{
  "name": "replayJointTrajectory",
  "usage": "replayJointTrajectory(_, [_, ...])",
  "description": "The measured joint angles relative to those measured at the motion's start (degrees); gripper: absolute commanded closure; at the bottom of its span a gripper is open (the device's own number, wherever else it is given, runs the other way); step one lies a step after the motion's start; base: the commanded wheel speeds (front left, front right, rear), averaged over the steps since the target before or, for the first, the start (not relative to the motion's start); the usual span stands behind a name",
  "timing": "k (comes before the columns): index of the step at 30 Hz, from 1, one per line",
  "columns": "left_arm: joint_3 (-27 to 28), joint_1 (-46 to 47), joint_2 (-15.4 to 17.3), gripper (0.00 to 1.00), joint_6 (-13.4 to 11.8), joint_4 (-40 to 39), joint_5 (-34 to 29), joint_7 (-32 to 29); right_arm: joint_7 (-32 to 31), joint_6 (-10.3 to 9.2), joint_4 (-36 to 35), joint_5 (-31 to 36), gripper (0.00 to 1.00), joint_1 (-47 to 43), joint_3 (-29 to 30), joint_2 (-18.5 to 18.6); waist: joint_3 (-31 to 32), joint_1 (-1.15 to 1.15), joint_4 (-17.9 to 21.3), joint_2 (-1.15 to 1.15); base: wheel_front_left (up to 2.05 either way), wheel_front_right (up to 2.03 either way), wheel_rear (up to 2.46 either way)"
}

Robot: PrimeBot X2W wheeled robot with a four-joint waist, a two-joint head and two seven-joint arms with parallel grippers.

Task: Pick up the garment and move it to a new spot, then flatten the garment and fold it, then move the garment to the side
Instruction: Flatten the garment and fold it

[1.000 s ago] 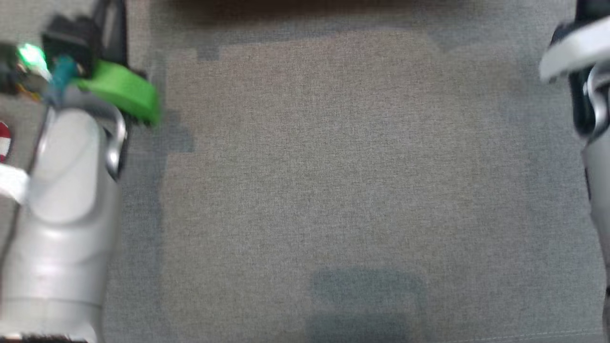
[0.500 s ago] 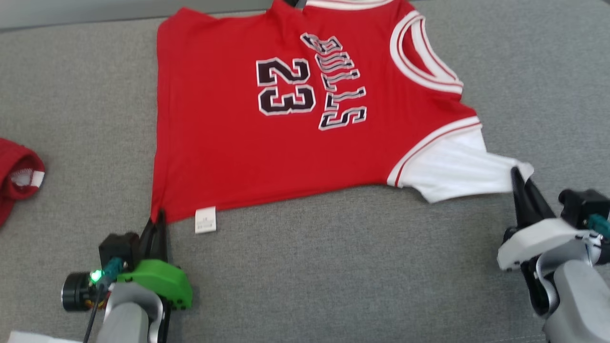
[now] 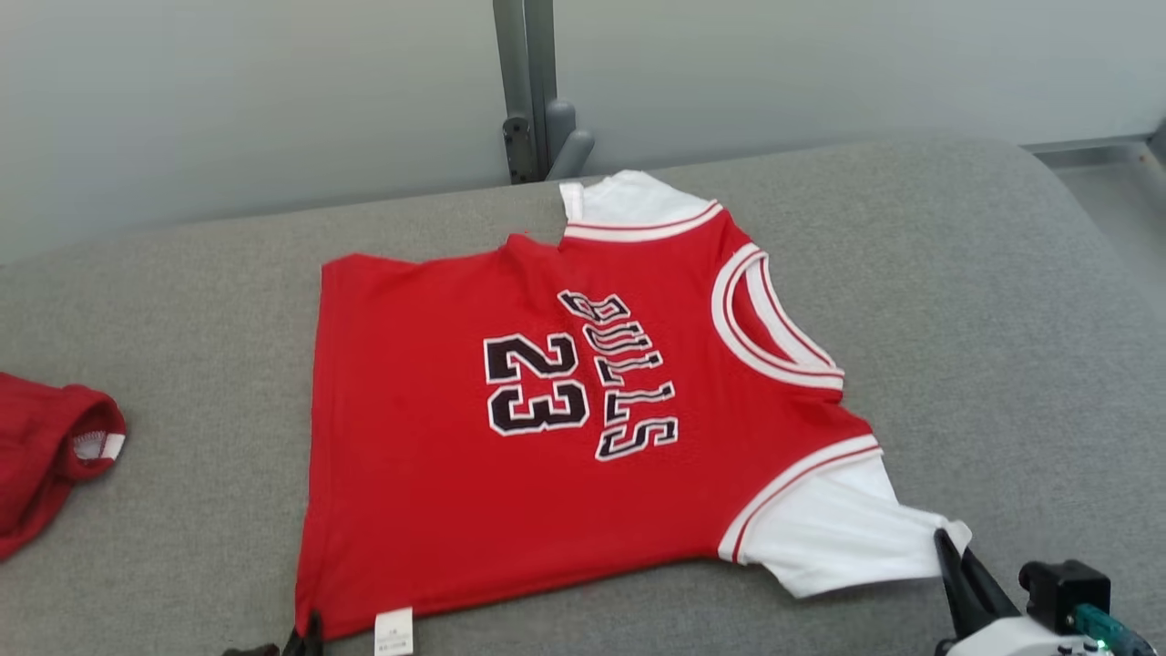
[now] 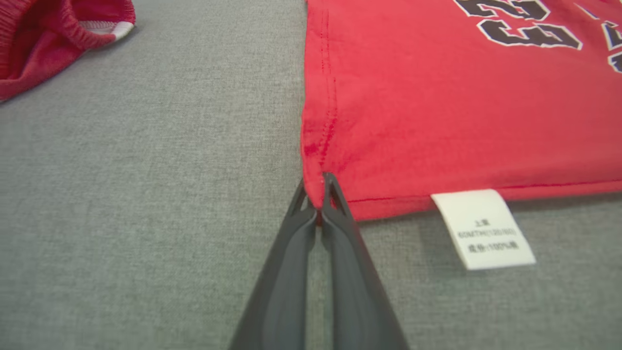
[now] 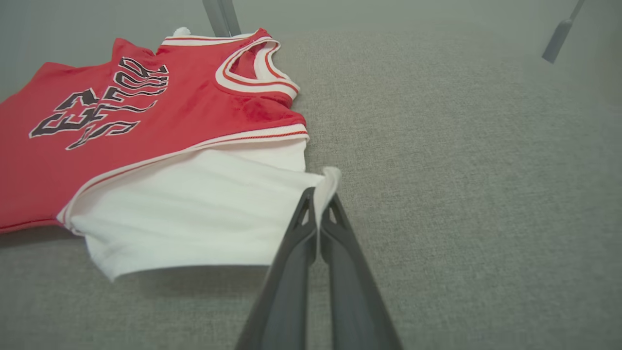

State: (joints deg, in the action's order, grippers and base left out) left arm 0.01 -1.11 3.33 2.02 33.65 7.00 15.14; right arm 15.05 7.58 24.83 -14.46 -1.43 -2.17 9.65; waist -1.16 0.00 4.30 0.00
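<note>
The garment is a red jersey with white sleeves and "BULLS 23" on it, spread nearly flat on the grey padded surface. My left gripper sits at the head view's bottom edge, shut on the garment's near hem corner. The left wrist view shows the left gripper pinching that red corner of the garment, beside a white care label. My right gripper is shut on the tip of the near white sleeve. In the right wrist view the right gripper holds that sleeve tip of the garment slightly lifted.
Another red piece of clothing lies bunched at the far left, also seen as red cloth in the left wrist view. A grey metal post stands behind the surface against a pale wall. The surface's rounded edge falls away at the right.
The head camera has swung up, so the whole picture shifted and the back wall and post came into view. Both grippers keep the same grips as half a second ago.
</note>
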Motion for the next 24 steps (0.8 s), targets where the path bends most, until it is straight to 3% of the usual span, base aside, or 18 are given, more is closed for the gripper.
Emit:
replayJointTrajectory(13, [0.6,-6.8,-0.6,1.0,0.8,-2.6,-0.5,0.0,0.0,0.0,-5.0,-1.2,1.0,-9.7,0.3,1.3,4.5,0.0,-0.5,0.0,0.0,0.0,0.0])
replayJointTrajectory(19, [0.7,-2.7,-0.6,1.0,2.5,-8.4,-0.9,0.0,0.0,-0.02,-9.4,-1.2,1.0,-4.3,0.3,1.1,2.4,0.0,-1.4,0.0,0.0,0.0,0.0])
replayJointTrajectory(24, [-0.1,1.8,-0.6,1.0,2.8,-8.3,0.0,0.0,0.0,-0.03,-7.7,0.3,1.0,4.3,-0.5,1.2,-0.3,0.0,-2.2,0.0,0.0,0.0,0.0])
